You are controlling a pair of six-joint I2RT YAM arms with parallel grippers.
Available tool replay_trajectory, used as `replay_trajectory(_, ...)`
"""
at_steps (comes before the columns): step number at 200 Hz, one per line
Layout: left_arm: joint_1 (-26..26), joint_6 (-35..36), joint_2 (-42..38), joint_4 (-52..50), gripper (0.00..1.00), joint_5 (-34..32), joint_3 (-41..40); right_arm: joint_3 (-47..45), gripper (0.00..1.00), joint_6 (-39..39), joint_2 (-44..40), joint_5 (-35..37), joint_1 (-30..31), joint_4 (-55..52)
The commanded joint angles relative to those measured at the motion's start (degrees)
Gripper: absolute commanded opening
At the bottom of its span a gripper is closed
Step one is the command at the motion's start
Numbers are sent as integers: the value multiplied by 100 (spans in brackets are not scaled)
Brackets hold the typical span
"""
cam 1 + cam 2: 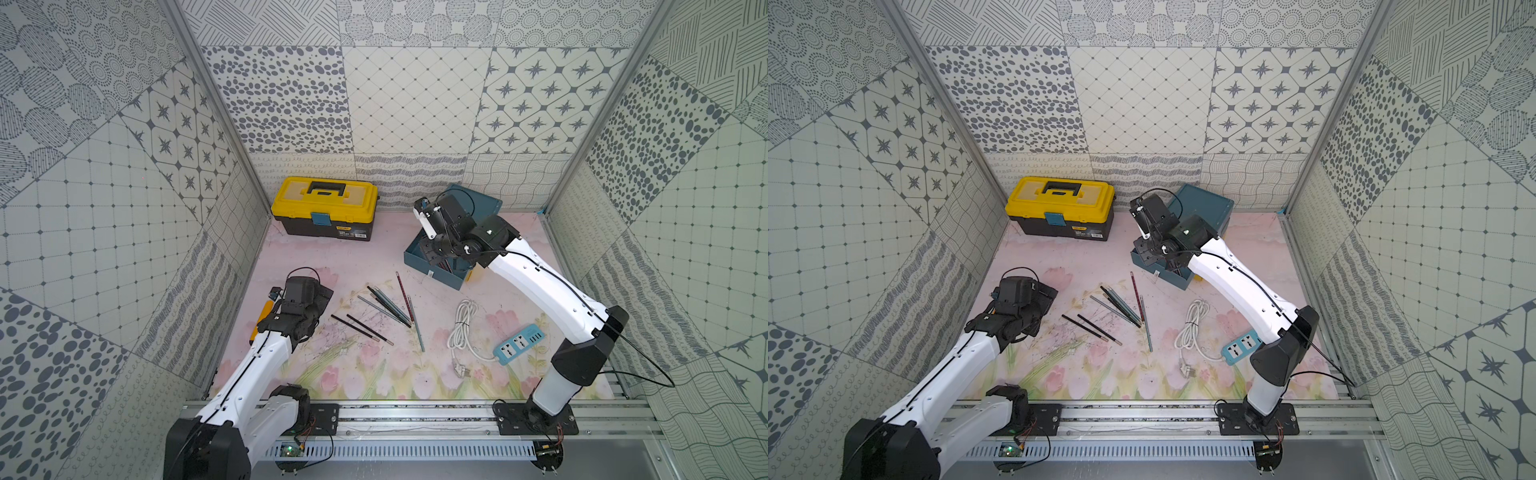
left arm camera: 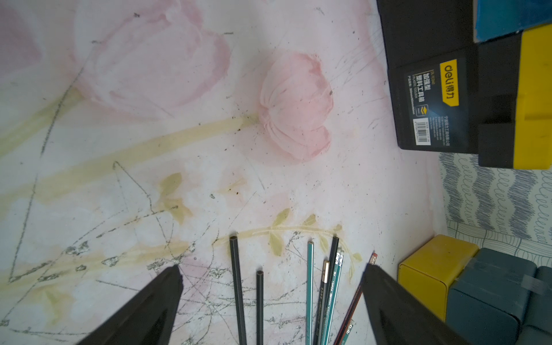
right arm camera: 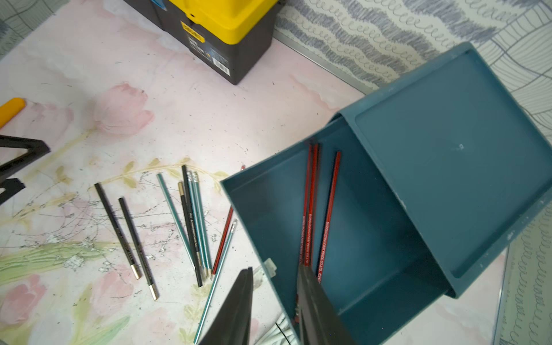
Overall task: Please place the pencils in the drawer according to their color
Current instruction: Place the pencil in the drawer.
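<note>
**Right gripper (image 3: 274, 268) over the pulled-out top drawer (image 3: 373, 239), jaws a little apart and empty.**
Three red pencils (image 3: 330, 209) lie in the drawer, at 1 o'clock on the mat (image 1: 316, 266). The gripper hangs above the drawer's front wall. The other pencils (image 1: 390, 309), black, teal and one red, lie mid-mat. At their 9 o'clock the left gripper (image 2: 272, 268) is spread wide, holding nothing. A toolbox (image 1: 324, 212) sits at 11 o'clock.

The brand "deli" is printed on a yellow tag on the toolbox (image 2: 433, 98) label, beside a barcode, and "FIRST PENCIL CO.,LTD" is lettered in white along the red pencils (image 3: 330, 209) in the drawer (image 3: 268, 209)
</note>
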Motion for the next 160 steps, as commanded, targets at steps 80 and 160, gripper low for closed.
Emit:
replay_trajectory(80, 28, -42, -4, 37, 99, -43, -86, 803, 31, 206, 1780, 730, 1328, -12)
replay_trajectory(160, 44, 28, 26, -2, 99, -51, -62, 1162, 29, 543, 3193, 975, 1202, -132)
